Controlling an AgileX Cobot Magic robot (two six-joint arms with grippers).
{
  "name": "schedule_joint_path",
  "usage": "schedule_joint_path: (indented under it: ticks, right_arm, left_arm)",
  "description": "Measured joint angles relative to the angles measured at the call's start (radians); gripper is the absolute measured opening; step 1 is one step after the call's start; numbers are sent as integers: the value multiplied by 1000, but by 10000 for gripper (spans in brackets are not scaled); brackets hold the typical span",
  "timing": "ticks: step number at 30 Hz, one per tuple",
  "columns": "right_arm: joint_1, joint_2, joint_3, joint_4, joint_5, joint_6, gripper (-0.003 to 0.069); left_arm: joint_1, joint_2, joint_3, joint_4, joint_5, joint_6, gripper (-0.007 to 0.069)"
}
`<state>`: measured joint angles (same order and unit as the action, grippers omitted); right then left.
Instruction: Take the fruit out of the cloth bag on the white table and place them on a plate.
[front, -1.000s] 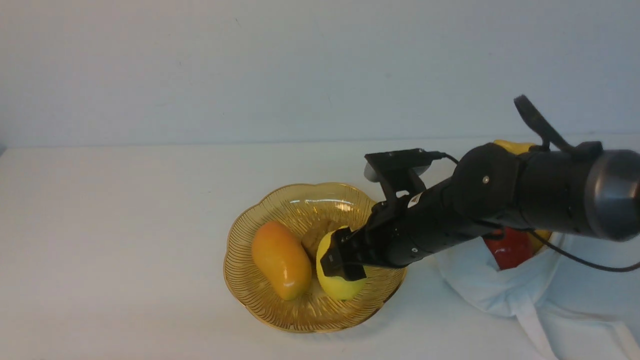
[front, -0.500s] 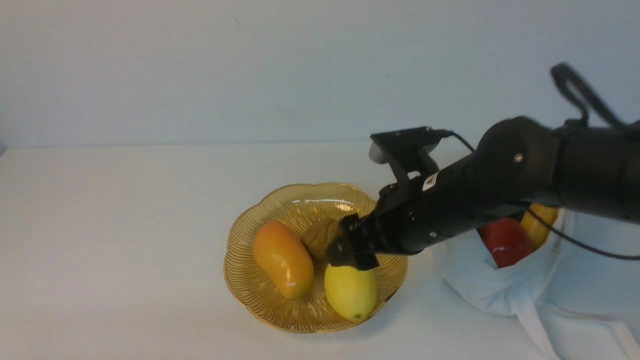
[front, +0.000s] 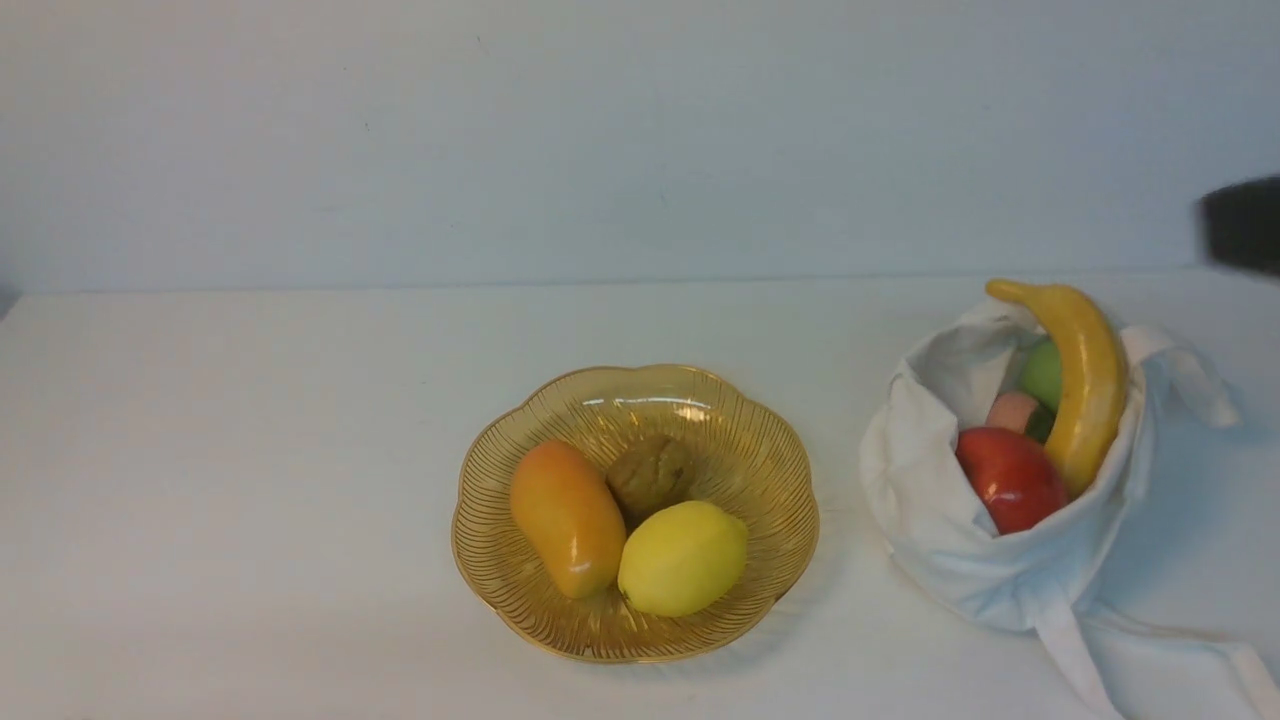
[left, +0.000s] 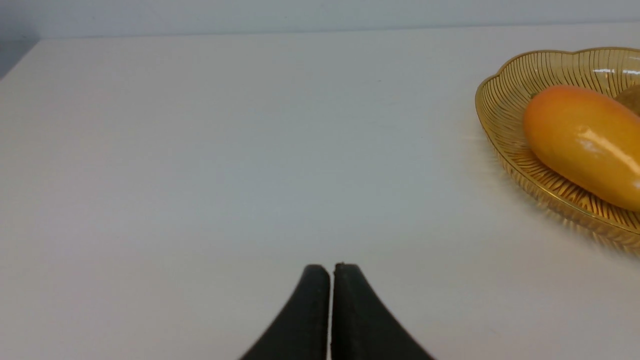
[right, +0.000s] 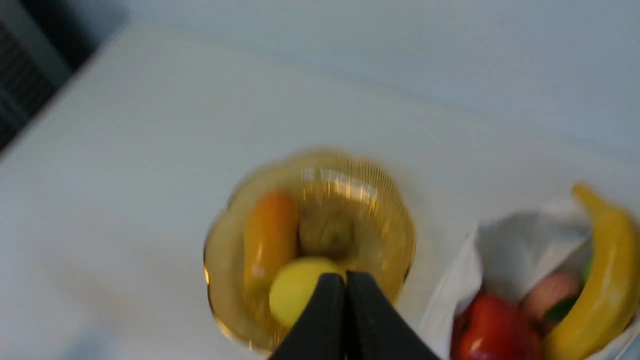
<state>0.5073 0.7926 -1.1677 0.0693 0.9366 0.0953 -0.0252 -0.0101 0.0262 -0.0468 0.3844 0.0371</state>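
The amber plate stands mid-table on the white table. In it lie a yellow lemon, an orange oblong fruit and a brown nut-like piece. The cloth bag at the right holds a banana, a red apple, a pink piece and a green piece. My right gripper is shut and empty, high up, well to the right of the plate and lemon. My left gripper is shut and empty, low over bare table left of the plate.
A dark blur of my right arm shows at the front view's right edge. The bag's strap handles trail toward the near right corner. A pale wall rises behind the table.
My right gripper let go of the lemon in the plate, then rose and pulled back to the right, out of the front view. The lemon settled beside the orange fruit.
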Motion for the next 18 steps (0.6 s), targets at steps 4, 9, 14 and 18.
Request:
schedule_joint_path:
  ticks: [4,9,14,18]
  right_arm:
    - [-1,-349,184,-59,-212,23,-14]
    - [-1,-574,397,-56,-356,34,-14]
    - [-1,-758,680,-53,-610,43,-14]
    - [-1,-790,768,-52,-737,49,-14]
  left_arm:
    - [0,0,0,0,0,0,-8]
    - [0,0,0,0,0,0,-8]
    - [0,0,0,0,0,0,-8]
    - [0,0,0,0,0,0,-8]
